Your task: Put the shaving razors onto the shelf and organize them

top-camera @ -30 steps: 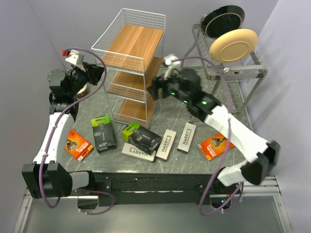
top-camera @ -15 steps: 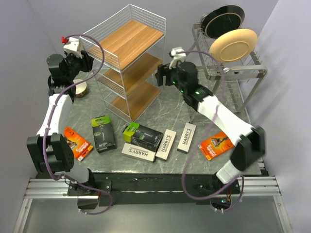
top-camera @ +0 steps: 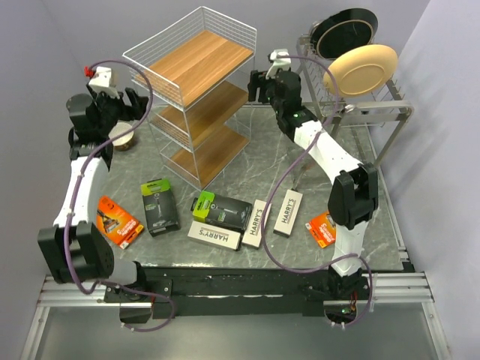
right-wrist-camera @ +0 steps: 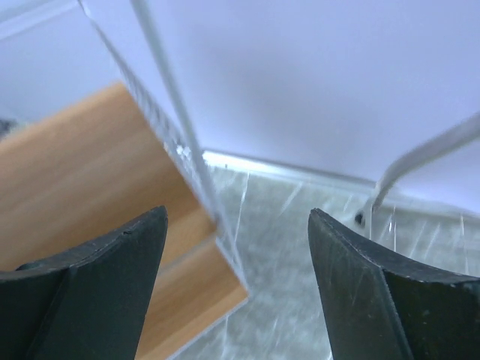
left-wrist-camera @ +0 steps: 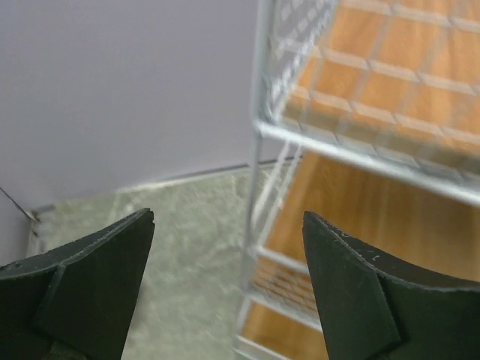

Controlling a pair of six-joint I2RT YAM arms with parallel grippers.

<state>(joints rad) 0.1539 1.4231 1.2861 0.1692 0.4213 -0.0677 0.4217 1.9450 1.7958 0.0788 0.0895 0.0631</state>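
The shelf (top-camera: 196, 88) is a white wire rack with three wooden tiers, standing turned at an angle at the back of the table. My left gripper (top-camera: 135, 106) is open just left of it; the left wrist view shows a shelf corner post (left-wrist-camera: 257, 187) between the fingers (left-wrist-camera: 112, 255), untouched. My right gripper (top-camera: 258, 84) is open at the shelf's right side, with the shelf's corner (right-wrist-camera: 214, 217) ahead of it. The shaving razors lie on the table in front: black-and-green packs (top-camera: 159, 206) (top-camera: 221, 211), white HARRY'S boxes (top-camera: 214, 234) (top-camera: 259, 222) (top-camera: 288, 212), orange packs (top-camera: 118, 222) (top-camera: 322, 229).
A grey metal dish rack (top-camera: 375, 112) holding a black plate (top-camera: 343, 31) and a beige plate (top-camera: 360, 69) stands at the back right, close to my right arm. A small round object (top-camera: 120, 138) sits under my left arm. The back walls are close behind the shelf.
The shelf has turned and shifted left. My left gripper has opened and drawn back to the left. My right arm has stretched toward the back, its gripper staying open.
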